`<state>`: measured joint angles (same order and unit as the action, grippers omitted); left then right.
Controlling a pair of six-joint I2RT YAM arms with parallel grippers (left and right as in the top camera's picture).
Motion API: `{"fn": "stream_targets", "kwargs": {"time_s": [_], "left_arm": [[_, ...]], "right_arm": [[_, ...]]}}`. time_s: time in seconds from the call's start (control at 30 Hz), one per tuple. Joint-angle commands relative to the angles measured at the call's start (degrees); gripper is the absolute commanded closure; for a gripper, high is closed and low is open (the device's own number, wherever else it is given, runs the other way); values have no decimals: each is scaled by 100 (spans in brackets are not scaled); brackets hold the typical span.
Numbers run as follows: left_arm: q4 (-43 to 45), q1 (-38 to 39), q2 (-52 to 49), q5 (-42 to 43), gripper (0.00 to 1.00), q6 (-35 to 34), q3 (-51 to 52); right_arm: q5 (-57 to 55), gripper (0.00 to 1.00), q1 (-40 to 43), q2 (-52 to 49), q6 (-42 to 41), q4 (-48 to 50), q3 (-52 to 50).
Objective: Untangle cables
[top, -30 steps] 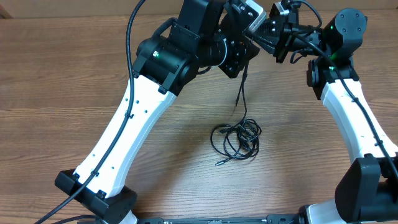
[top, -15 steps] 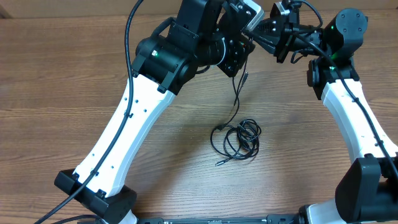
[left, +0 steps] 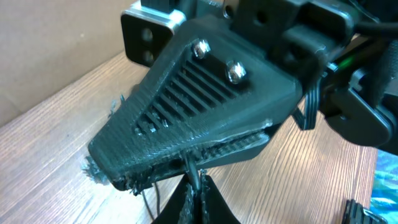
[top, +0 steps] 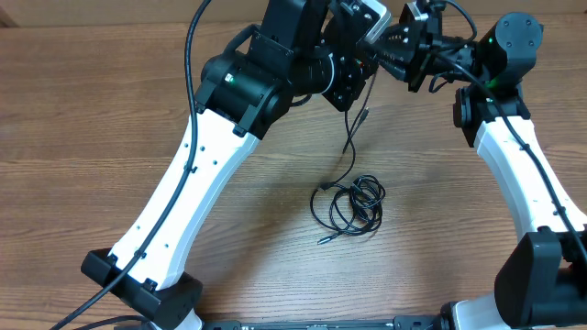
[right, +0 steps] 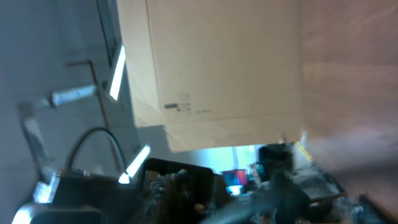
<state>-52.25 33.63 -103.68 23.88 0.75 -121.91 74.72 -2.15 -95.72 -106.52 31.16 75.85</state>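
The cables lie as a small black coil [top: 348, 203] on the wooden table [top: 110, 119]. One thin strand [top: 351, 147] rises from the coil to the two grippers, a plug end [top: 364, 115] hanging beside it. My left gripper [top: 356, 90] is raised at the top middle. In the left wrist view my left gripper [left: 198, 188] is shut on that thin strand [left: 189, 167]. My right gripper [top: 383, 48] meets it from the right, its ribbed black finger [left: 205, 106] just above my left fingertips. The right wrist view is blurred, so I cannot make out how its jaws stand.
Both arms cross the upper table, the left arm's white link [top: 183, 192] running diagonally from the bottom left and the right one's [top: 527, 183] down the right side. A cardboard box [right: 217, 68] fills the upper middle of the right wrist view.
The hanging strand has drawn up a little and now bends more above the coil. The right gripper has not moved. The coil stays put.
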Motion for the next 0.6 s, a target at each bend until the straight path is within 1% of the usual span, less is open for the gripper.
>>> {"fn": "stream_targets", "kwargs": {"time_s": [0.0, 0.07, 0.1, 0.17, 0.23, 0.3, 0.43, 0.57], "left_arm": [[111, -37, 129, 92, 96, -17, -382], [94, -81, 186, -90, 96, -98, -393], [63, -105, 195, -214, 96, -149, -393], [-22, -138, 199, -431, 96, -229, -393], [-90, -164, 199, -461, 96, -227, -393], [-96, -221, 214, -494, 96, -249, -393], [-90, -413, 269, -737, 96, -551, -396], [-81, -691, 446, -732, 96, -682, -398]], "right_arm": [[146, 59, 68, 160, 44, 46, 96], [157, 30, 131, 160, 42, 234, 96], [173, 20, 162, 160, 37, 339, 96], [236, 11, 236, 160, -66, 579, 96], [302, 7, 328, 160, -289, 820, 96], [343, 6, 470, 160, -492, 1054, 96], [498, 0, 872, 160, -577, 1211, 96], [907, 0, 1423, 157, -553, 1211, 96]]}}
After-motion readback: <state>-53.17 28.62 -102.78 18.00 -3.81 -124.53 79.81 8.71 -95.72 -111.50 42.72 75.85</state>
